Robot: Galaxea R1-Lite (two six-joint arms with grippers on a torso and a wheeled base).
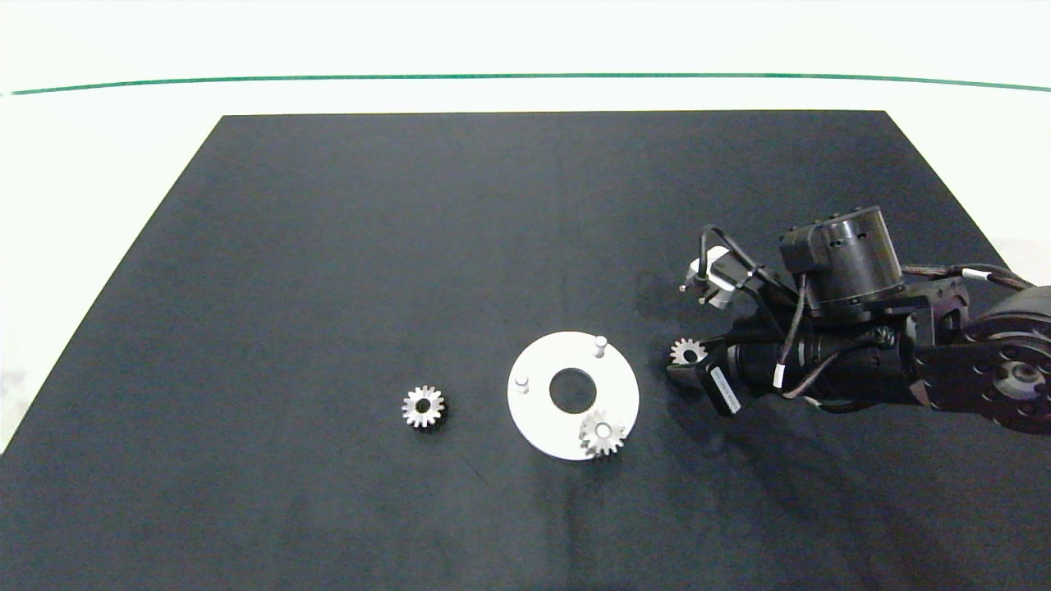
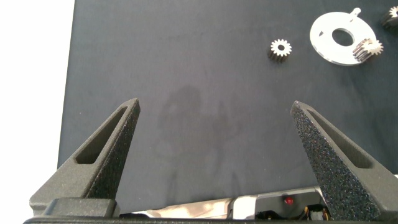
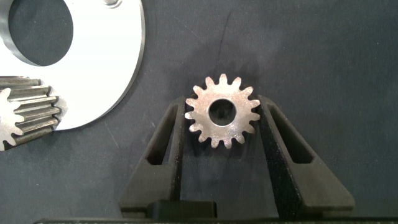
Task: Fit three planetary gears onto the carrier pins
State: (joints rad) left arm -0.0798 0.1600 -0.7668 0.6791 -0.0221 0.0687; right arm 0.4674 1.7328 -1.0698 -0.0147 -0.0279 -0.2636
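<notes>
On my right wrist feed the right gripper (image 3: 222, 118) has its jaws pinched on a gear (image 3: 223, 111) just beside the white disc (image 1: 538, 419). On the disc, one gear (image 1: 603, 432) sits on a peg — two pegs (image 1: 600, 344) stand bare — and a third gear (image 1: 424, 406) lies on the black mat (image 1: 328, 246). The left gripper (image 2: 214, 118) hovers with jaws wide apart, holding nothing.

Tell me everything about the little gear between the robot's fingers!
This gear is small, silver-grey, metal-looking, with pointed teeth and a round centre hole. It lies flat on the dark mat, just right of the white disc. The right gripper has one finger against each side; no pin goes through it.
</notes>
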